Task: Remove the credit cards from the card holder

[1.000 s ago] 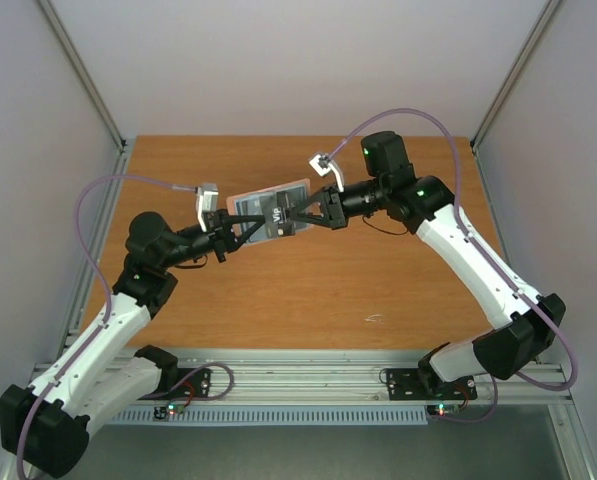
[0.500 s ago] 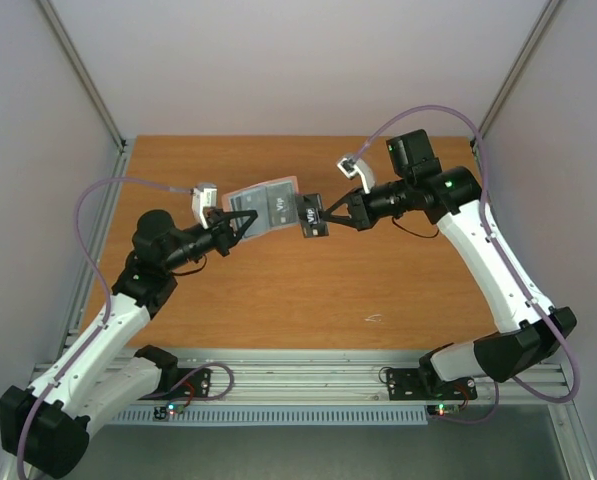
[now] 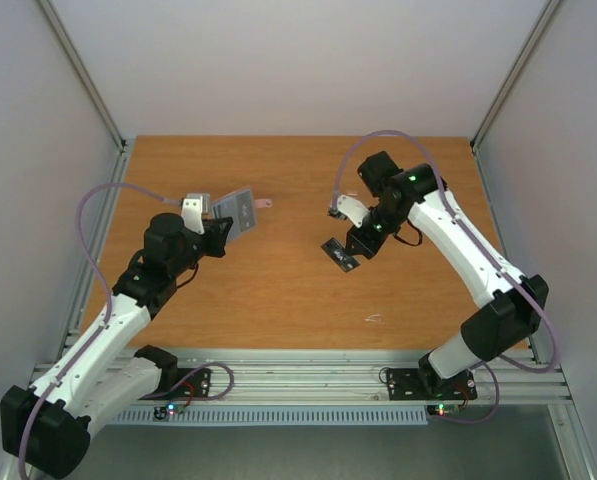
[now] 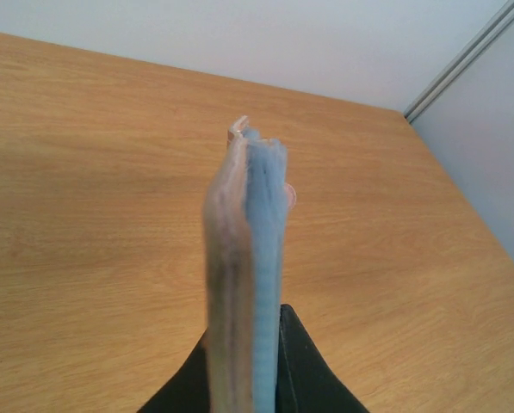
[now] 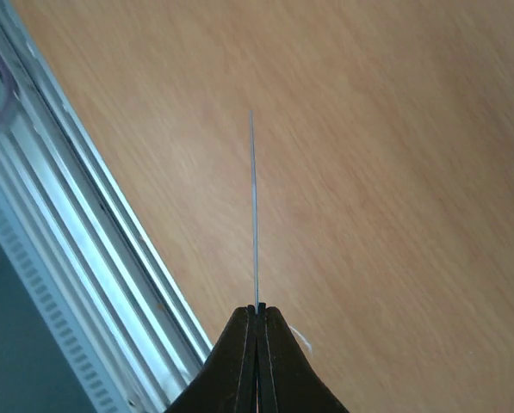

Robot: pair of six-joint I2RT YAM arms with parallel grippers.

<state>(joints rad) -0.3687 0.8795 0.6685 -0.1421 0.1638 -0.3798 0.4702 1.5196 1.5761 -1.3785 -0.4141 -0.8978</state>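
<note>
- The left gripper (image 3: 216,230) reaches over the left rear part of the wooden table (image 3: 278,300). Its fingers are clamped on the near edge of the card holder (image 3: 237,209).
- The card holder is held off the table. From above it shows a light blue-grey face with dark patches too small to make out, and a small tan tab sticks out on its right.
- In the left wrist view the holder stands edge-on between the fingers, with a tan-pink layer on the left and light blue on the right.
- The black credit card (image 3: 341,253) is out of the holder and well apart from it, held above the middle of the table.
- The right gripper (image 3: 354,244) has its fingers pressed together on one long edge of that card.
- In the right wrist view the card is only a thin upright line over the wood, with an aluminium rail (image 5: 76,215) to the left.
</note>
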